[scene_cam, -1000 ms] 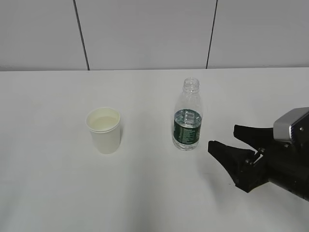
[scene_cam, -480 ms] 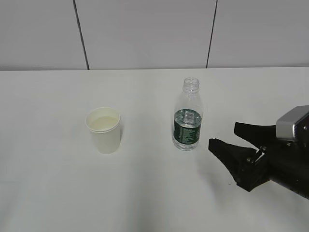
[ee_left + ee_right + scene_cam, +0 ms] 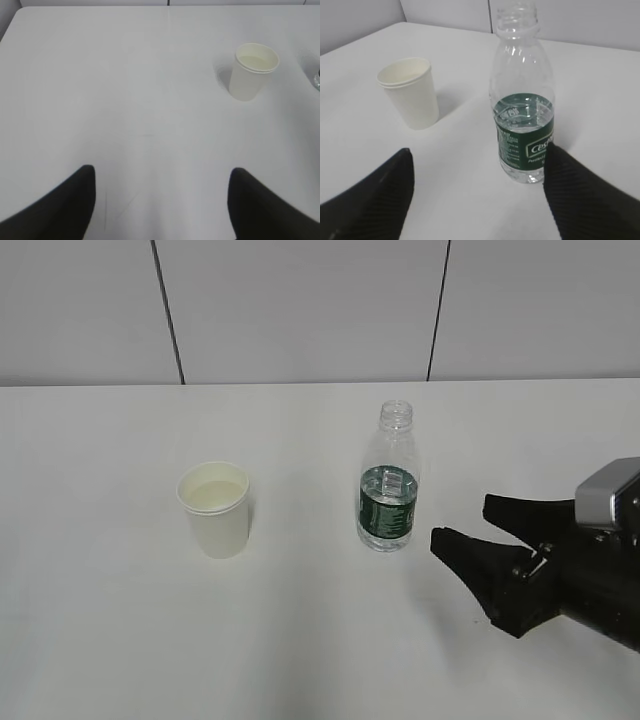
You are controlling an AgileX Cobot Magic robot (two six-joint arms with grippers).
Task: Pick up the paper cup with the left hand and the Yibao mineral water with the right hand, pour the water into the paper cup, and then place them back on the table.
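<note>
While the ribbed clear bottle (image 3: 387,480) stands capless — tapered paper cup (image 3: 215,508) beside.

Paper cup (image 3: 214,508), uncapped water bottle (image 3: 388,485) upright on table (image 3: 100,640), open end effector (image 3: 470,530) right

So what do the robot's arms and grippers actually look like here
The right gripper is matte black with two thick tapered fingers, and a grey boxy module sits on the black arm behind it. The left gripper shows only as two plain black fingertips in its wrist view. No cables or markings are visible.
</note>
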